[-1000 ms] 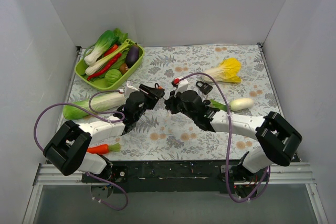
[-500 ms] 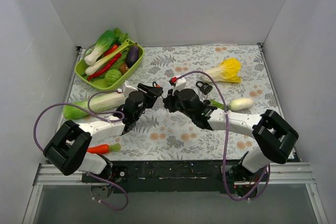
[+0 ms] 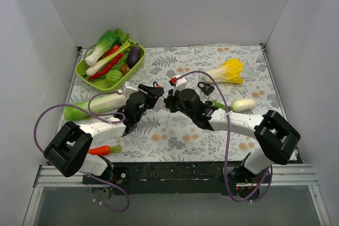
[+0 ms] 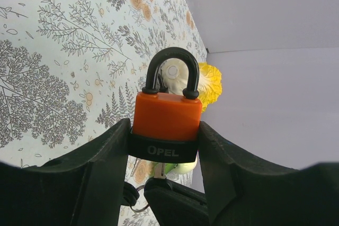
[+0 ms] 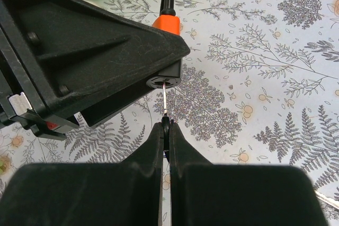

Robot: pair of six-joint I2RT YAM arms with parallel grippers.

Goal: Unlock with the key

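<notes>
Mid-frame above the bench [image 3: 169, 133], the orange padlock [image 4: 165, 116] is clamped by the left pincer [image 4: 164, 144], keyhole [image 5: 159, 81] presented to the right pincer [image 5: 166, 133], which is clenched on the key [image 5: 166, 99], blade tip at that keyhole; the shackle [image 4: 172, 52] is closed.

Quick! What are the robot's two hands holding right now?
Left hand: closed, holding the orange padlock.
Right hand: closed, pinching the key, its tip at the padlock's keyhole.
</notes>
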